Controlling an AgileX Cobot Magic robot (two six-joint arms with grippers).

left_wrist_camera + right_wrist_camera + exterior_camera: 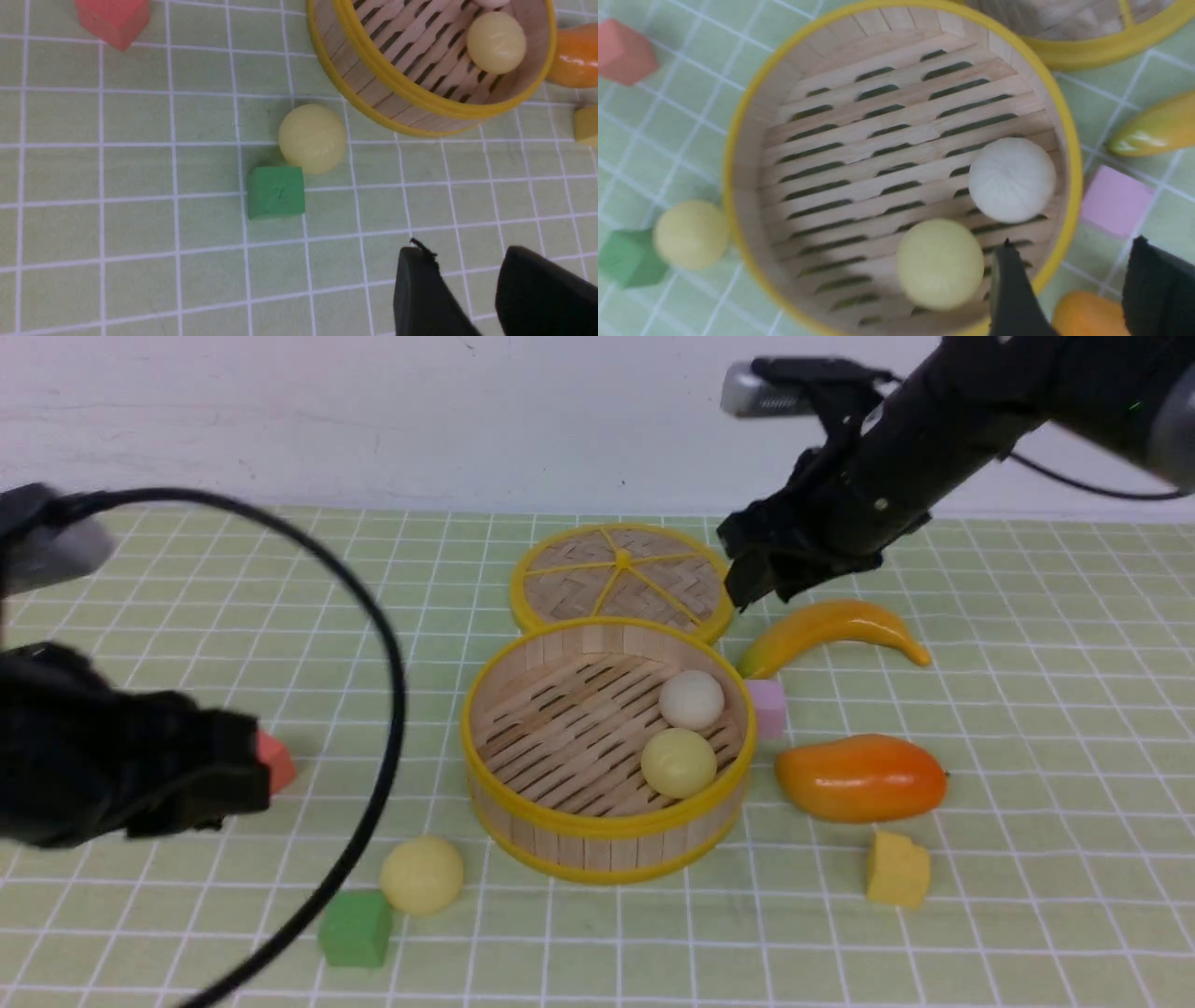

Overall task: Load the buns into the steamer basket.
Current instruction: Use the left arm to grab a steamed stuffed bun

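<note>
The bamboo steamer basket (523, 803) stands mid-table. In it lie an off-white bun (692, 699) and a pale yellow bun (679, 763), also seen in the right wrist view as the off-white bun (1011, 179) and the yellow bun (940, 263). A second pale yellow bun (422, 875) lies on the cloth left of the basket's front, touching a green cube (356, 928); it also shows in the left wrist view (312, 138). My left gripper (467, 254) is open and empty, above the cloth left of that bun. My right gripper (1073, 242) is open and empty, raised over the basket's right rim (1071, 186).
A woven lid (621, 577) lies behind the basket. A banana (831, 630), a pink cube (768, 707), an orange mango (861, 777) and a yellow cube (898, 869) lie to the right. A red block (275, 761) sits at the left. A black cable (373, 709) loops in front.
</note>
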